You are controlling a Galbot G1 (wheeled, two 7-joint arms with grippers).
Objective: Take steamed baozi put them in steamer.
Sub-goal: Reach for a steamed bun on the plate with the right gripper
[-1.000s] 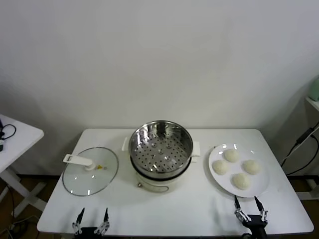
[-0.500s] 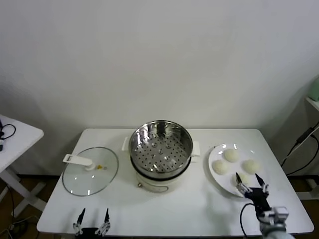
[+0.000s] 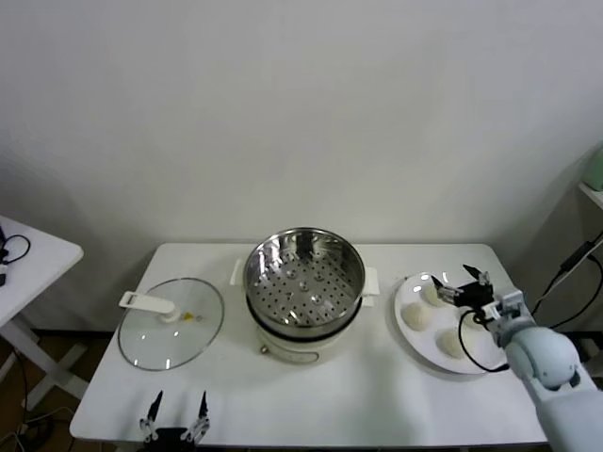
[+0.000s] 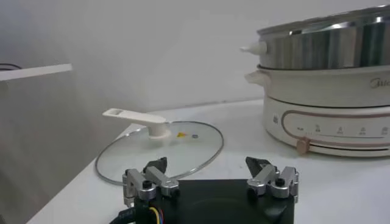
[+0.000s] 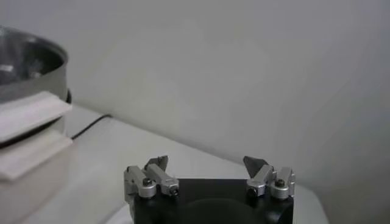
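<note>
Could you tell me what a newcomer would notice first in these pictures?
The shiny steamer stands empty at the middle of the white table, its glass lid lying flat on the robot's left. On the right, the open right pincer hovers over the plate of baozi, none lifted yet. The left pincer waits open at the near edge.

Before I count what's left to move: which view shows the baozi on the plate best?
The head view: it looks down on the plate and shows three steamed baozi clearly, with the open right gripper over the fourth's spot. The left wrist view shows only the steamer and lid; the right wrist view shows no baozi.
</note>
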